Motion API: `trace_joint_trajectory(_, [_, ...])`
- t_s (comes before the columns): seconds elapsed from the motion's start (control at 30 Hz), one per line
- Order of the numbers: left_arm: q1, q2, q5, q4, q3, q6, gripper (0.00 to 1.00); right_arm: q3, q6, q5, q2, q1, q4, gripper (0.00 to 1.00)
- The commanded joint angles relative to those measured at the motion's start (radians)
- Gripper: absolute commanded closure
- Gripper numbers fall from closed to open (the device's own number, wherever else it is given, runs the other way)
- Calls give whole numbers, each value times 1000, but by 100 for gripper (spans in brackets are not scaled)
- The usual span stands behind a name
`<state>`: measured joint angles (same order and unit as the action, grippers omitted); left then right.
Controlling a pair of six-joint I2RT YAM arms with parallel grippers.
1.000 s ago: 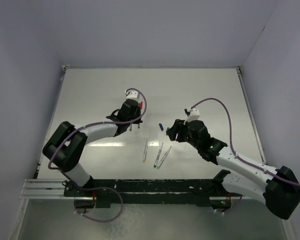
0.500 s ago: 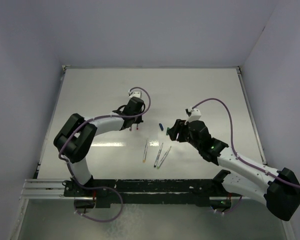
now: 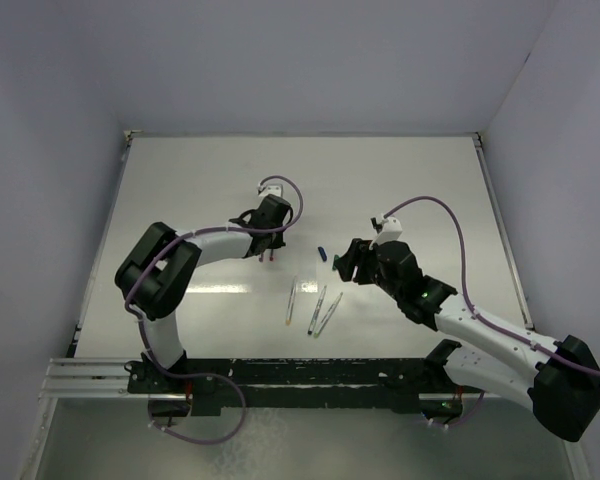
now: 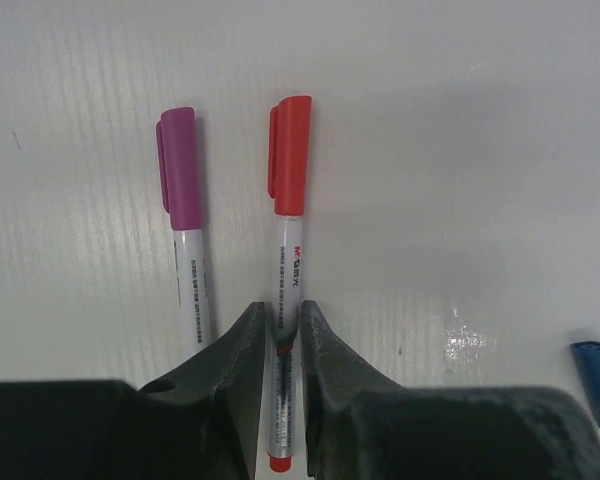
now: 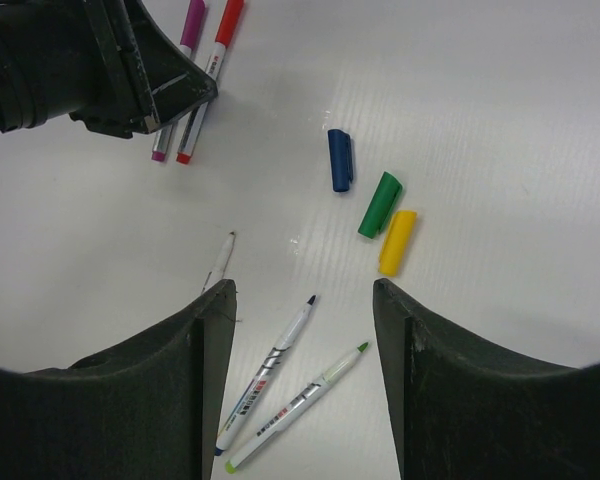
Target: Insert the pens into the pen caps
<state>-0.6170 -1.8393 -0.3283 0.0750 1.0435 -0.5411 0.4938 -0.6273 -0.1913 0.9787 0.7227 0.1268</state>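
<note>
— Swung the left elbow (image 3: 160, 270) inward since a second ago; left fingers (image 4: 250, 335) slightly parted, straddling the red-capped pen (image 4: 288, 270) flat on the surface (image 4: 460, 150).
— Beside them?
— Just left of the left finger: purple-capped pen (image 4: 185, 220), parallel, untouched.
— And the right fingers (image 5: 215, 340)?
— Wide apart, holding nothing. Ahead of the tips: blue cap (image 5: 340, 159), green cap (image 5: 379, 205), yellow cap (image 5: 397, 242). Under the gap: three bare pens (image 5: 270, 375).

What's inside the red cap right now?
The front end of the red pen: its white barrel runs out of the red cap toward the camera. The tip is covered by the cap, so unseen.
</note>
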Motion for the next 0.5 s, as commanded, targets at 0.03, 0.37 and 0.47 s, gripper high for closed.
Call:
trace_joint_trajectory(0.03, [5,-6,-19,12,39,-23,72,30,13,-10,-1,4,29,40])
trace_joint_trajectory(0.37, [5,48,8,22,52,-12,67,35,21,-12,-7,4,30,40])
trace_joint_trajectory(0.47, [3,95,37,20,53,-5,65,38,22,-22,-11,4,30,40])
